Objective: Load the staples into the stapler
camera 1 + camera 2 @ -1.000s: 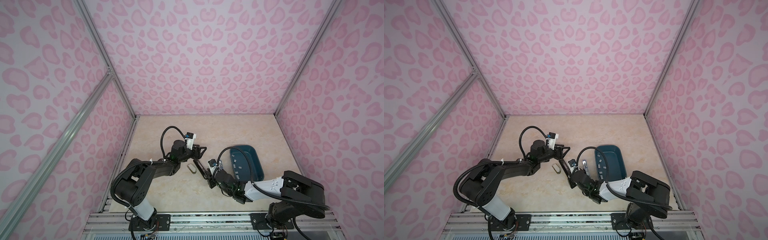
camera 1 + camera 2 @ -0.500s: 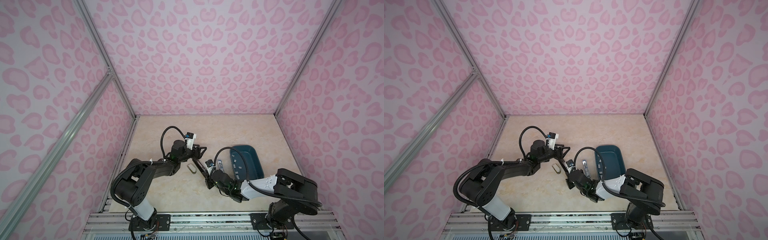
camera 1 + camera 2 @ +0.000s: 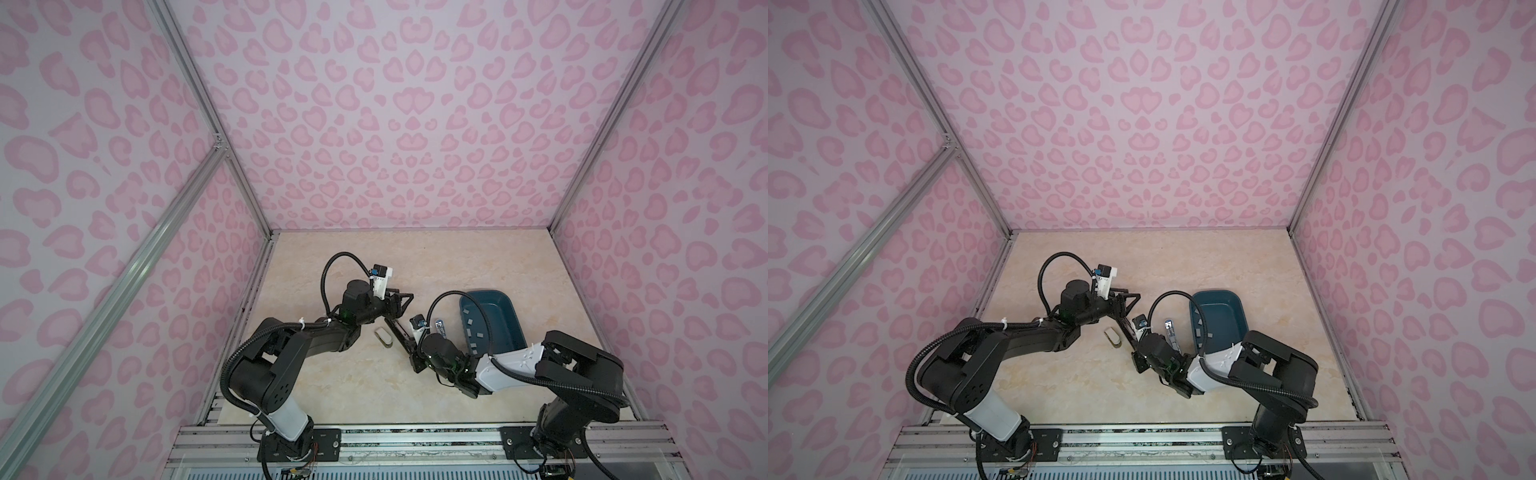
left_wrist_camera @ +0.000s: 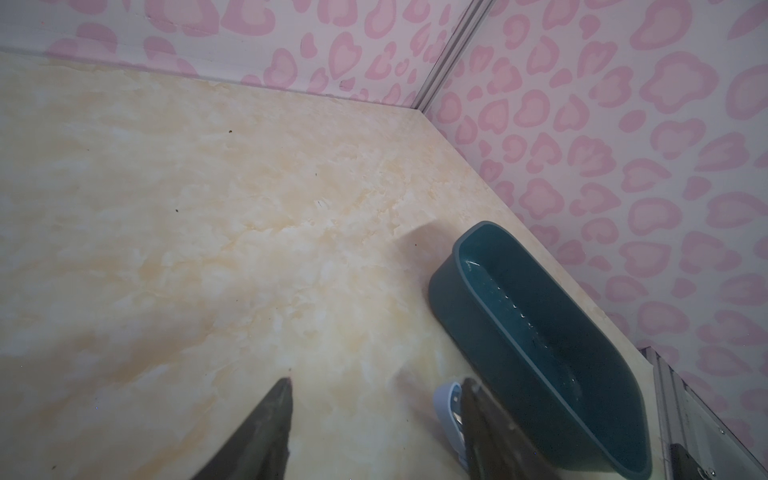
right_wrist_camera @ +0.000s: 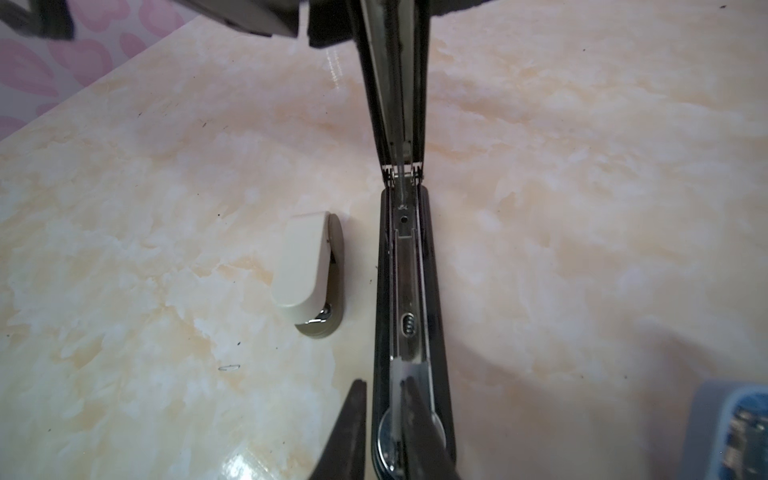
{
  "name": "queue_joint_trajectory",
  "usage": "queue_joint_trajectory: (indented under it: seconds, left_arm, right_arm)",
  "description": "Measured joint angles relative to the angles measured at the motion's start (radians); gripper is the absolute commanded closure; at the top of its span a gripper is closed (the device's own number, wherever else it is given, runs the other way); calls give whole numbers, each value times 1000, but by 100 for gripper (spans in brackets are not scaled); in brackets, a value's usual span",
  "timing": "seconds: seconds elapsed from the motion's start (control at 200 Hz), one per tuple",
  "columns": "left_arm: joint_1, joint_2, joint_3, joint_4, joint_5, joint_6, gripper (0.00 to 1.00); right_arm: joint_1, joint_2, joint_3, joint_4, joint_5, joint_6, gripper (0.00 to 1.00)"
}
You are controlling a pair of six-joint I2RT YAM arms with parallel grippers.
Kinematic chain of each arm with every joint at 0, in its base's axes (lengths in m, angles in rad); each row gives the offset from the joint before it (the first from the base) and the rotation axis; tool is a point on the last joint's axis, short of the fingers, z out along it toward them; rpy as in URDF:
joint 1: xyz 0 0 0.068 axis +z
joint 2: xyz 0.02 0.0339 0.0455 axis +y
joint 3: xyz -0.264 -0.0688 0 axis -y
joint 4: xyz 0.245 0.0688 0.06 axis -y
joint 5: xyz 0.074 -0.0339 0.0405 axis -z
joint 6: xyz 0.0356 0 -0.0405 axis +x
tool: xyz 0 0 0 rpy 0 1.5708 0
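Note:
A long black stapler [image 3: 401, 338] [image 3: 1125, 328] lies opened on the floor between my grippers. Its base channel [image 5: 409, 270] faces up. Its lid rises from the hinge to my left gripper [image 3: 405, 301] [image 3: 1131, 301], whose underside it rests against. In the left wrist view, floor shows between that gripper's [image 4: 376, 382] tips. My right gripper [image 5: 384, 380] [image 3: 415, 361] stands narrowly apart. One finger is outside the stapler's side wall, the other in the channel on a pale strip of staples [image 5: 409, 370]. More staples [image 3: 471, 332] [image 3: 1200, 328] lie in the teal tray.
The teal tray [image 3: 505, 299] [image 3: 1233, 297] [image 4: 457, 291] sits at the right. A small cream stapler [image 3: 383, 336] [image 5: 305, 266] lies left of the black one. A small blue stapler [image 3: 439, 330] [image 4: 446, 399] lies beside the tray. One loose staple [image 5: 229, 367] lies on the floor.
My right arm has drawn in leftward along the stapler's base and its jaws have narrowed a little. The left arm and the lid have not moved.

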Motion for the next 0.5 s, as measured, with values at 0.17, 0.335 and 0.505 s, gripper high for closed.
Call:
queue_joint_trajectory:
  seconds: [0.17, 0.335, 0.505]
  left_arm:
    - [0, -7, -7, 0, 0, 0, 36]
    - [1, -10, -9, 0, 0, 0, 36]
    - [1, -11, -9, 0, -1, 0, 36]
  right_arm:
    - [-13, 13, 10, 4, -14, 7, 90]
    - [-23, 12, 12, 4, -30, 14, 96]
    - [-24, -28, 12, -11, -45, 19, 98]
